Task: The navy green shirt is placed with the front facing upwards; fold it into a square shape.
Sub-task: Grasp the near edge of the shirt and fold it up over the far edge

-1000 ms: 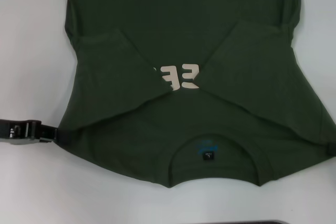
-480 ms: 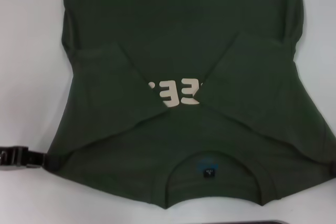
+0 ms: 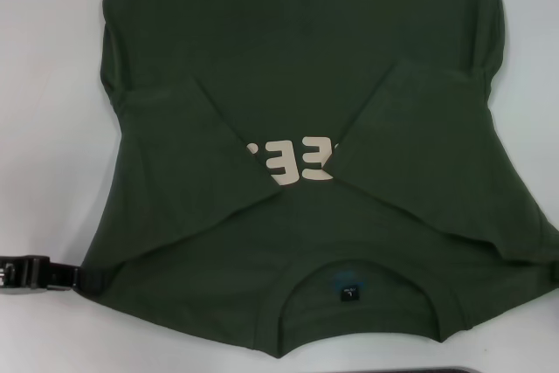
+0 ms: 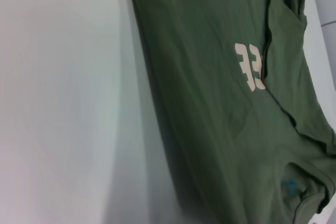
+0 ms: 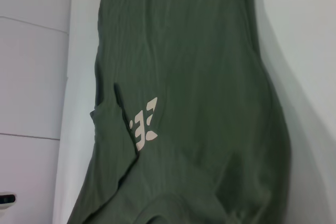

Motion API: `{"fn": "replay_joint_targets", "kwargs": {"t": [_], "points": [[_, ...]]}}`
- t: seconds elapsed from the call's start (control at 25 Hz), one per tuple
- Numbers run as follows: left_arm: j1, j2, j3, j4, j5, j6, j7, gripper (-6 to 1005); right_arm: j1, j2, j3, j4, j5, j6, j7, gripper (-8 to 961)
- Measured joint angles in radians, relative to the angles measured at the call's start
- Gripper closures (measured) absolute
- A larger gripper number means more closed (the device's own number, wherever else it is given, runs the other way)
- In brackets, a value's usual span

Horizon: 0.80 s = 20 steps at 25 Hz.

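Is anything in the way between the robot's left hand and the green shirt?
Nothing visible. The left gripper is already at the shirt, at its near left corner, with only bare table around it. The right gripper is out of sight.

table [image 3: 52, 85]: white, plain | dark strip [image 3: 445, 369]: near edge
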Motion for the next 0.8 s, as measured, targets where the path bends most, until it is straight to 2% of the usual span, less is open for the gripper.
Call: {"fn": "replay_joint_targets", "kwargs": {"t": [0.16,0.44,0.8], "points": [[-0.009,0.000,0.000,-0.006,-0.010,0.000,0.003,969,0.006,-0.003,0.000,0.000,0.006,0.000,0.000,917],[-0.057,0.018,-0.013,-0.051,-0.100,0.052,0.036,969,0.034,-0.013,0.018,-0.001,0.008,-0.008,0.000,917],[-0.138,0.049,-0.038,-0.093,-0.241,0.057,0.043,969,0.132,-0.050,0.044,-0.003,0.014,-0.013,0.022,917]]}}
